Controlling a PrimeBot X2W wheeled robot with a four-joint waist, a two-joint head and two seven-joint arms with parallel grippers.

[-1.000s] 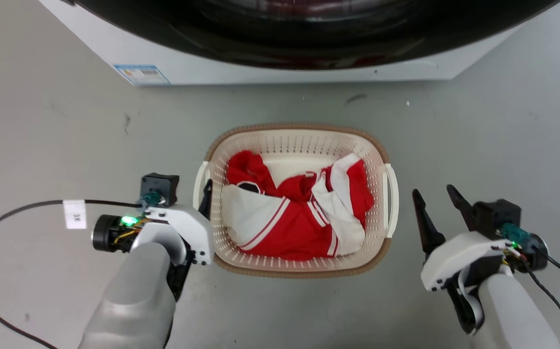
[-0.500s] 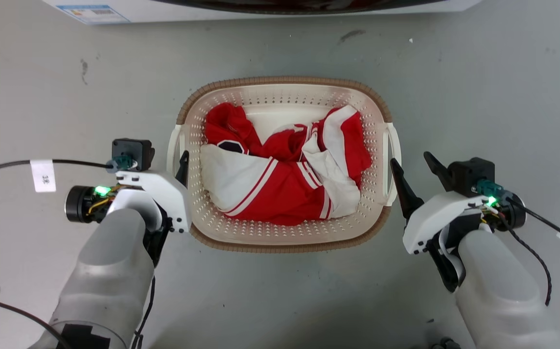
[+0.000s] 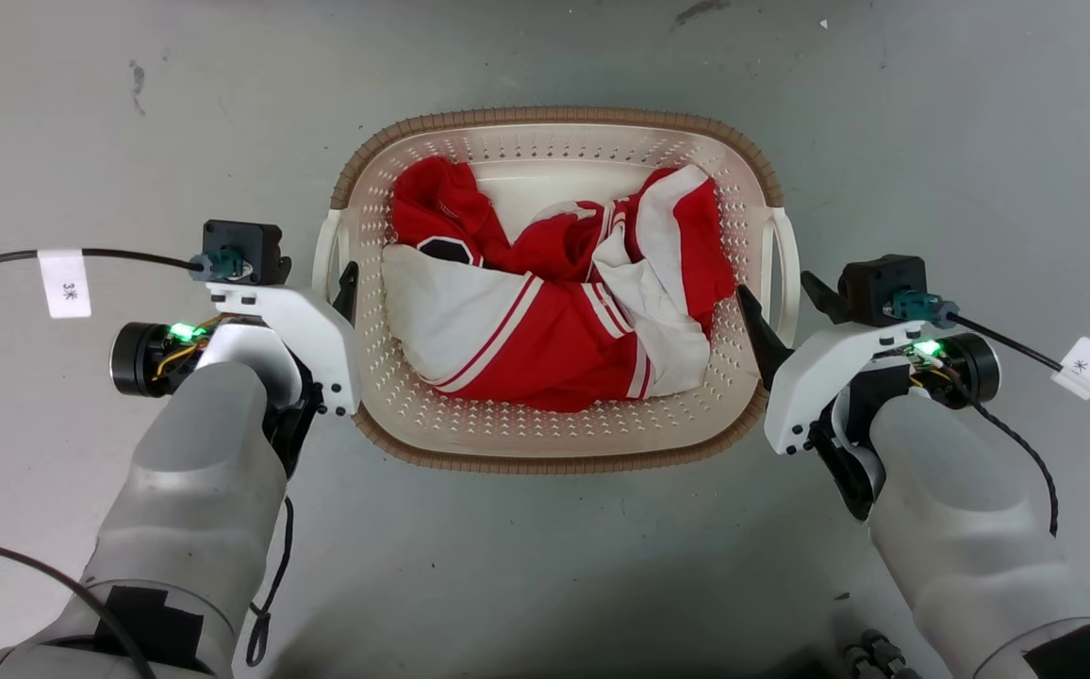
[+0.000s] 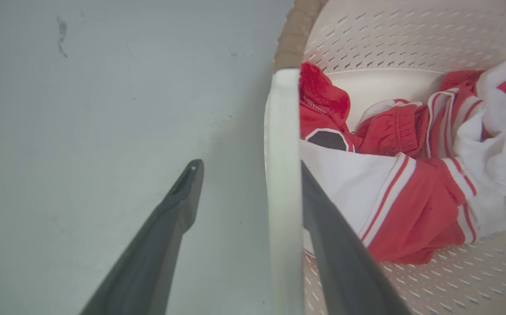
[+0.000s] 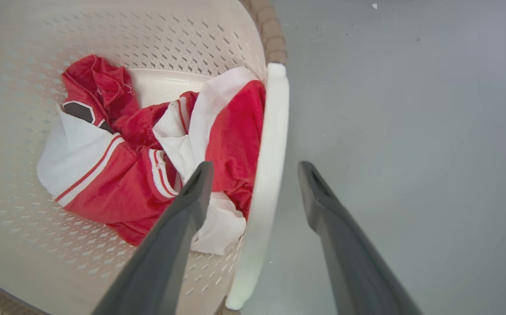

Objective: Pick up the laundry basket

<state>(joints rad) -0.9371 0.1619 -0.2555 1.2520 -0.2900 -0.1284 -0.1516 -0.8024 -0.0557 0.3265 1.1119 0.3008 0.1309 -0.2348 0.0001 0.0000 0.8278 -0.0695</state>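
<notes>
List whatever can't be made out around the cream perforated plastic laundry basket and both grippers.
Head view: the left gripper has its outer finger hidden by the white wrist housing.
All views: floor of the cream perforated plastic laundry basket, mostly covered by the red and white garment.
Head view: print on the white cable tags, too small to read.
Head view: dark ribbed object, cut by the bottom edge.

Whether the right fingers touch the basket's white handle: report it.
Apart. Right wrist view: the right fingers straddle the handle, floor and clothing showing in the gaps.

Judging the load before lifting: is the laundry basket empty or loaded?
Loaded: the laundry basket holds crumpled red-and-white clothing, leaving part of its floor bare.
</notes>
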